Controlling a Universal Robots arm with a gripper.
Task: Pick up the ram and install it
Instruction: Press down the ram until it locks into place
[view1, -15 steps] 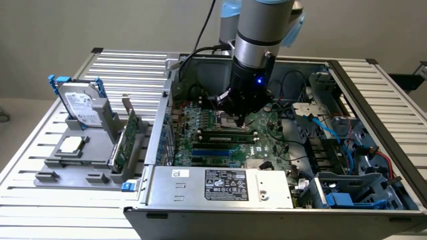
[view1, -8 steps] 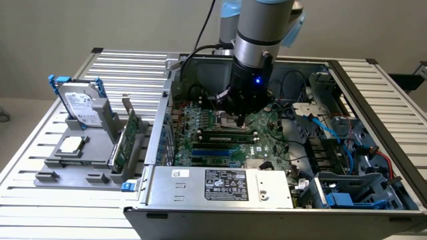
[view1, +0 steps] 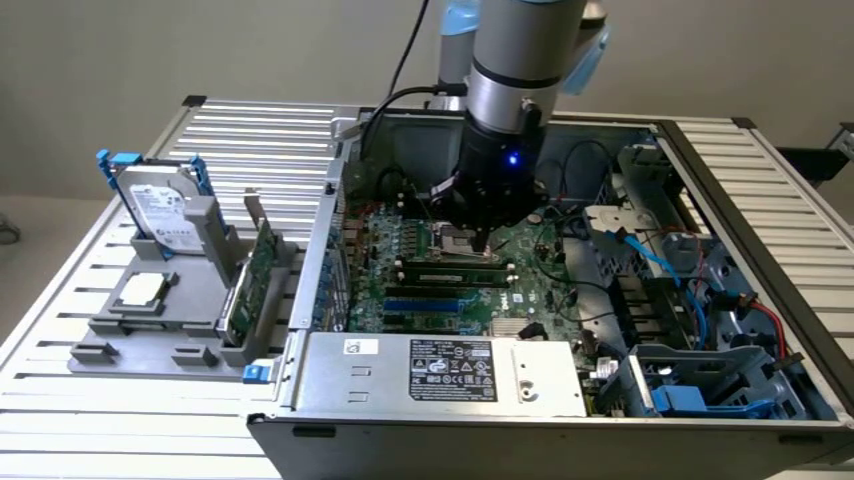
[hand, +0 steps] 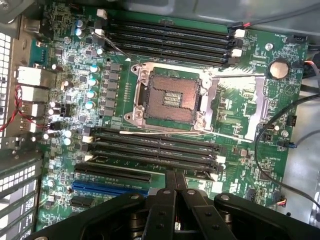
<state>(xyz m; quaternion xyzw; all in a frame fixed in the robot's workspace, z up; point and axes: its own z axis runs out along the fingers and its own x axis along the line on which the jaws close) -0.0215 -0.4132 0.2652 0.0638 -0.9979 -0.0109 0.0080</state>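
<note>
A slatted metal bench (view1: 107, 400) carries an open steel case (view1: 534, 430) lying on its side, with bare slats free along the exterior view's left and front edges. Inside the case the room is tight: a boxy grey power supply (view1: 441, 370) closes the near side, blue and black cables (view1: 667, 270) crowd the exterior view's right, and only the green board (view1: 534, 275) in the middle lies open from above. The arm (view1: 514, 60) comes straight down into that gap. Its black pincer (hand: 175, 176) is drawn narrow, fingers pressed together with nothing between them, and hangs just over the board beside the square metal socket (hand: 170, 100). Long black slots (hand: 155, 150) run in banks on both sides of the socket. The ram (view1: 457, 266), a thin dark-green stick, stands on edge in one of the slots on the socket's near side, directly under the pincer; which slot of the bank I cannot tell. Outside the case, a grey moulded holder (view1: 147, 330) on the bench keeps a silver drive (view1: 160, 210) with blue rails upright and a green card (view1: 254, 285) on edge.
</note>
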